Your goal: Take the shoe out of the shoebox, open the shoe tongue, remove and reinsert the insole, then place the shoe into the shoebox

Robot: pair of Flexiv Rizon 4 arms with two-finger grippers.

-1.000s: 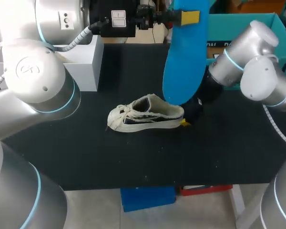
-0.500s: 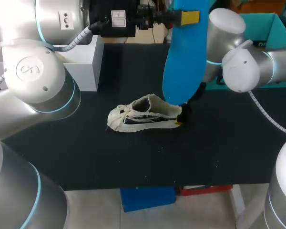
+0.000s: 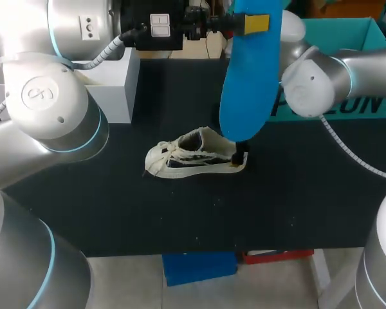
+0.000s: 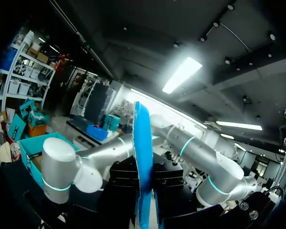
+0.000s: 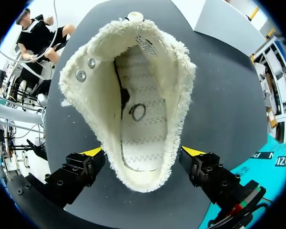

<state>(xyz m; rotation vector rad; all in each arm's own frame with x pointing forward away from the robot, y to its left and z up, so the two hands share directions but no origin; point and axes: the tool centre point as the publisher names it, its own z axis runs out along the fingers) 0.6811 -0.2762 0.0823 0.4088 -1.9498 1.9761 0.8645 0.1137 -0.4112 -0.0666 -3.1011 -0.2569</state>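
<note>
One cream low-top sneaker (image 3: pixel 193 154) stands on its sole near the middle of the black table (image 3: pixel 180 219), toe towards my left side and heel towards my right, laces loose at the front. From the right wrist the sneaker (image 5: pixel 133 105) shows its frayed collar spread wide and a pale stitched bed inside.

The right gripper (image 3: pixel 239 158) sits low at the heel. Seen from its own wrist, the right gripper (image 5: pixel 143 151) is released, one yellow tip on either side of the heel and just beside it. Whether they touch the fabric cannot be told.

Above the heel a blue insole (image 3: pixel 248 84) hangs upright in the air, high over the collar. The left gripper (image 3: pixel 244 23) is clenched on its upper end, a yellow tip flat against its face. The left wrist sees the insole (image 4: pixel 143 171) edge-on, with the right arm (image 4: pixel 86 162) beyond it.

A teal shoebox (image 3: pixel 347 38) stands at the far right of the table behind the right arm (image 3: pixel 321 71), well apart from the sneaker. A white box (image 3: pixel 109 84) stands at the far left.
</note>
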